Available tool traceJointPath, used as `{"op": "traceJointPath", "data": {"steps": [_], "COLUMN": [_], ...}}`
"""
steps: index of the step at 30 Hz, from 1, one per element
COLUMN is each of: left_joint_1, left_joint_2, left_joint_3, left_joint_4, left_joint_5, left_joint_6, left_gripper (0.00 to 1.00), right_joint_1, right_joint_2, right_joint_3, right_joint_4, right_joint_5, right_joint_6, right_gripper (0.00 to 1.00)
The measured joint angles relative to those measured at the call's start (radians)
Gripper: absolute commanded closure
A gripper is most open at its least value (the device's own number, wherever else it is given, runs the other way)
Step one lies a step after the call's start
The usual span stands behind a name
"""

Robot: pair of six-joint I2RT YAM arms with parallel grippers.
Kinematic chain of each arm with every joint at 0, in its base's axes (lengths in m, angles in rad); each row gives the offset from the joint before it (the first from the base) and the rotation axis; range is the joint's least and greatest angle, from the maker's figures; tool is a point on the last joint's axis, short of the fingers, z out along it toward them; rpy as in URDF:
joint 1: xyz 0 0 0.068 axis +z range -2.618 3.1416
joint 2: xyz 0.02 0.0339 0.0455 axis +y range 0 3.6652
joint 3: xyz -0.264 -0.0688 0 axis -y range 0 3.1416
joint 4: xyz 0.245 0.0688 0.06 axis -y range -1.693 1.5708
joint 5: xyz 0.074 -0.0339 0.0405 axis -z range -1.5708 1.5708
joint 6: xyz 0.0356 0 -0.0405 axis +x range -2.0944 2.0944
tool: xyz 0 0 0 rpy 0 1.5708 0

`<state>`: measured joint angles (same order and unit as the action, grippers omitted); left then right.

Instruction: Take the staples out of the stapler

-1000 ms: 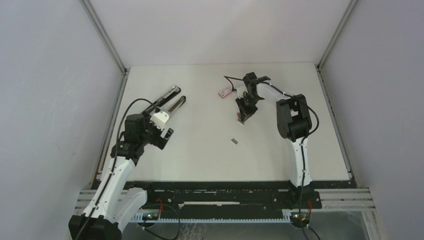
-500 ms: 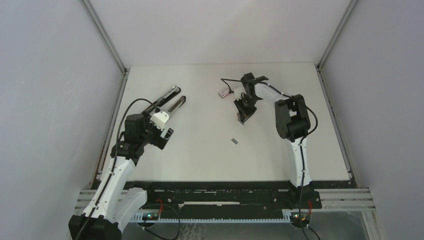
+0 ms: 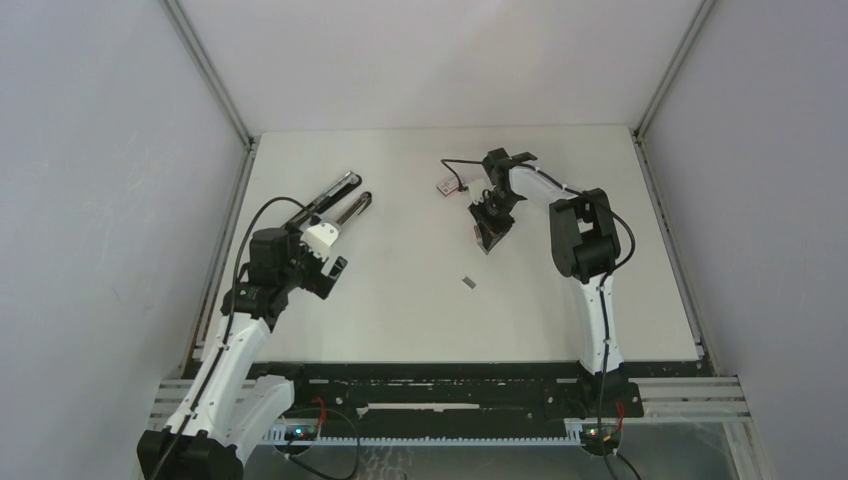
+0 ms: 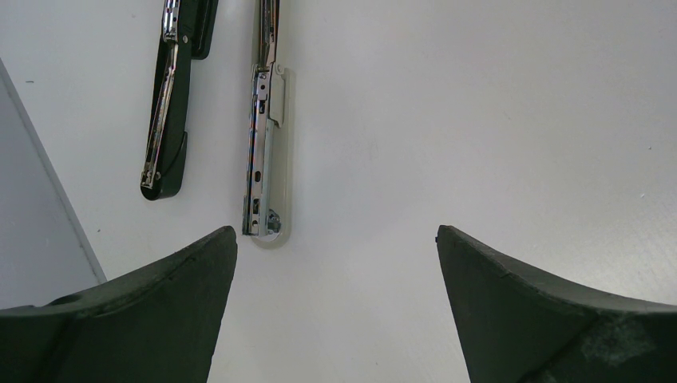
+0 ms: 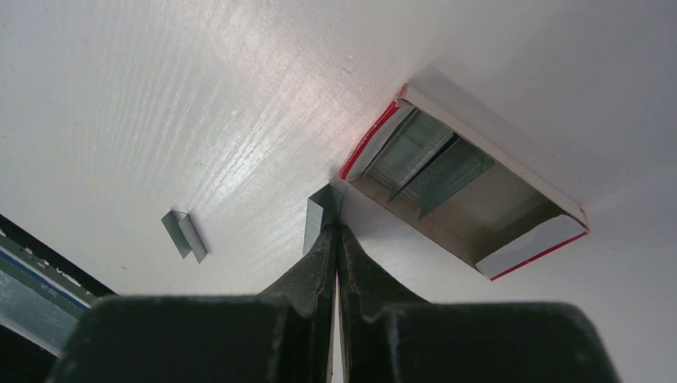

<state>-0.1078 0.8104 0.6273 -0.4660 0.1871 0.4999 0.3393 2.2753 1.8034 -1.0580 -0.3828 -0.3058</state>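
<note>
Staples (image 3: 468,283), a short grey folded strip, lie loose on the bench (image 3: 400,320), well apart from the splayed stapler (image 3: 330,193). Over the last second the right hand (image 5: 335,229) has barely shifted, its fingers pinched together on what looks like a second strip (image 5: 315,217) beside the red-edged box (image 5: 531,243). I judge it is settling that strip there; the left hand (image 4: 335,233) gapes wide, empty.

Far end of stapler (image 4: 262,159) off-frame.
</note>
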Motion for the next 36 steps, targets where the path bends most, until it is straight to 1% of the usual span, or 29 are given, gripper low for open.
{"op": "traceJointPath", "data": {"steps": [6, 21, 31, 36], "left_joint_1": [0.000, 0.000, 0.000, 0.000], "left_joint_2": [0.000, 0.000, 0.000, 0.000], "left_joint_3": [0.000, 0.000, 0.000, 0.000], "left_joint_4": [0.000, 0.000, 0.000, 0.000], "left_joint_5": [0.000, 0.000, 0.000, 0.000], "left_joint_6": [0.000, 0.000, 0.000, 0.000], "left_gripper": [0.00, 0.00, 0.00, 0.00], "right_joint_1": [-0.003, -0.041, -0.057, -0.066], "right_joint_2": [0.000, 0.023, 0.026, 0.011], "right_joint_3": [0.000, 0.023, 0.025, 0.024], "right_joint_4": [-0.013, -0.065, -0.076, -0.072], "right_joint_5": [0.008, -0.026, -0.036, 0.016], "right_joint_6": [-0.007, 0.021, 0.075, 0.087], "right_gripper": [0.97, 0.96, 0.80, 0.78]}}
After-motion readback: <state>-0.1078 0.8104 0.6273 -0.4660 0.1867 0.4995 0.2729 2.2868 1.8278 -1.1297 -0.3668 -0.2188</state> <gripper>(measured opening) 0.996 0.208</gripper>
